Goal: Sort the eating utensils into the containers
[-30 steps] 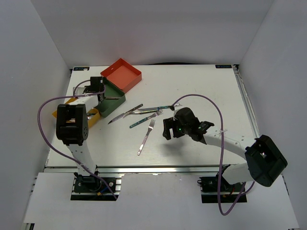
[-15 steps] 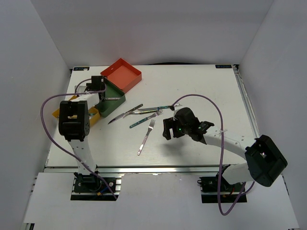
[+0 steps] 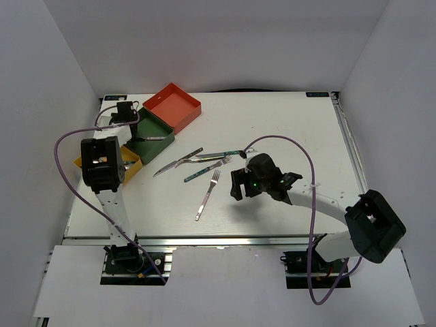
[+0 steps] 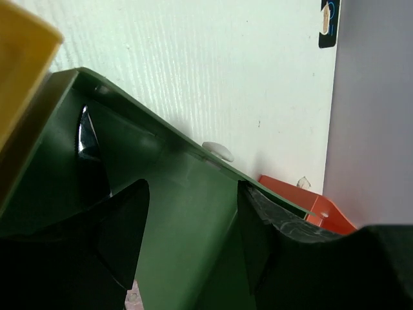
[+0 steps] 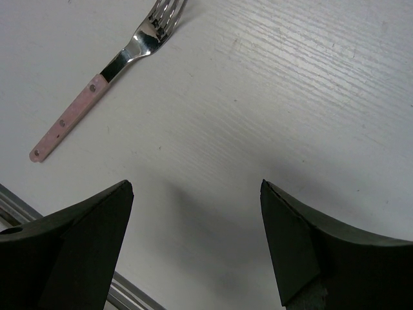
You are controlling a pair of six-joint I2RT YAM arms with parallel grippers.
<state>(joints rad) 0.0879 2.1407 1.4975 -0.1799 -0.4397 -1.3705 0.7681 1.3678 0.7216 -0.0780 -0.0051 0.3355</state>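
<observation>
Three trays are grouped at the far-left corner of the worktop (image 3: 286, 122): a red-orange tray (image 3: 172, 107), a dark green tray (image 3: 146, 128) and a yellow tray (image 3: 131, 165). The left end effector (image 3: 125, 112) is held spread and empty over the dark green tray, where one utensil (image 3: 153, 138) is seen. The right end effector (image 5: 197, 245), likewise spread and empty, is poised near a fork (image 3: 208, 194) lying alone mid-worktop. The fork is best taken across its slim handle, with the fingers lowered close to the surface. The yellow tray is largely hidden by the left arm. The overlapping utensil cluster (image 3: 197, 160) has about four pieces.
</observation>
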